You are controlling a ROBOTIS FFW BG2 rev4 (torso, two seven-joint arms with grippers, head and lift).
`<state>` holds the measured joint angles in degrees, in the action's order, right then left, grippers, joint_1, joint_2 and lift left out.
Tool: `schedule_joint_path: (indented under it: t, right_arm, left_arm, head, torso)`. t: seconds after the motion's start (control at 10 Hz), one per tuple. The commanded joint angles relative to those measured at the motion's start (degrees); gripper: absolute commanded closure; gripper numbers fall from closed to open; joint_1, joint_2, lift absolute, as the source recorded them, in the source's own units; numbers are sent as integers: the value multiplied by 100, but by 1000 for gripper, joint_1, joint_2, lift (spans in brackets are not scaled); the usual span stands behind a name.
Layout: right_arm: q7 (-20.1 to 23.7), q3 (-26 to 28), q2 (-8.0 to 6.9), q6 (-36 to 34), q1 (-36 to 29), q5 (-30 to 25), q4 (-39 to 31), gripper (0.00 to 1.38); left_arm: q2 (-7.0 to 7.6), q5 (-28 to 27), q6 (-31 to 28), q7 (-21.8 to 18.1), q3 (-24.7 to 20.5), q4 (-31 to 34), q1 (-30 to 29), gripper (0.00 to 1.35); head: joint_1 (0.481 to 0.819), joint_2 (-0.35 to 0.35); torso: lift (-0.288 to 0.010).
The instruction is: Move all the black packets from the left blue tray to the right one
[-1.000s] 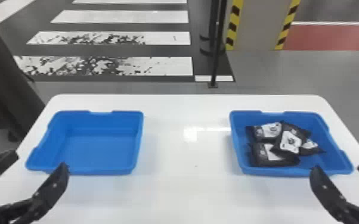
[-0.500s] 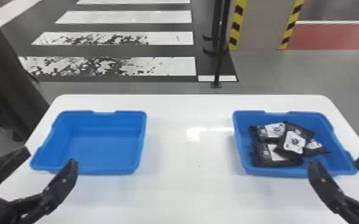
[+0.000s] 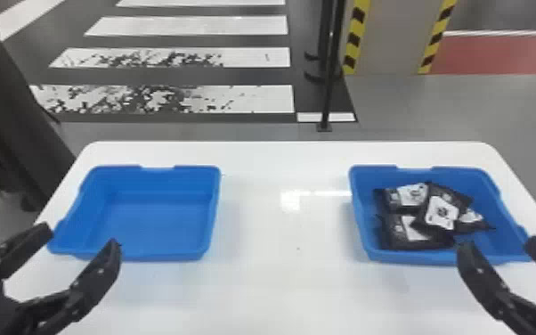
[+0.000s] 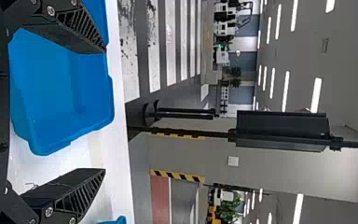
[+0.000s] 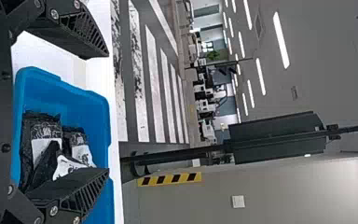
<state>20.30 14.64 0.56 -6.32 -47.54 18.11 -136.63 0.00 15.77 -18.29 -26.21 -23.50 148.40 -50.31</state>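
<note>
Wht tbl (image 3: pixel 280 289); blue tray L (image 3: pixel 156 222), blue tray R (image 3: pixel 405 256).

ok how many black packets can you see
4, all in the right tray: a far-left packet, a near-left packet, a right-hand packet and a top packet overlapping them. More may be hidden underneath.

OK so quick headcount: two blue trays, the left tray (image 3: pixel 156 222) and the right tray (image 3: pixel 414 255), on one white table (image 3: pixel 280 276). I can make out four black packets (image 3: pixel 443 213), but they overlap, so can't swear to the exact total. Two grippers, left gripper (image 3: pixel 82 237) and right gripper (image 3: pixel 497 243), with two fingers apiece, so four fingers altogether. Oh, and two yellow-and-black strips (image 3: pixel 355 35) on one grey panel (image 3: pixel 396 40) behind the table.
</note>
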Motion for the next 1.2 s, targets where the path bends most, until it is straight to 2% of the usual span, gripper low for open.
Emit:
schedule_joint_path:
  t: [0.0, 1.1]
  right_arm:
    - [0, -13, 6, 0, 1, 40, 2, 153]
    - [9, -35, 50, 0, 57, 257, 128, 153]
  left_arm:
    - [-15, 11, -13, -7, 19, -25, 25, 136]
    - [-15, 182, -83, -50, 53, -194, 109, 136]
  head:
    - [695, 32]
    - [695, 30]
  torso:
    - [-140]
    - [-140]
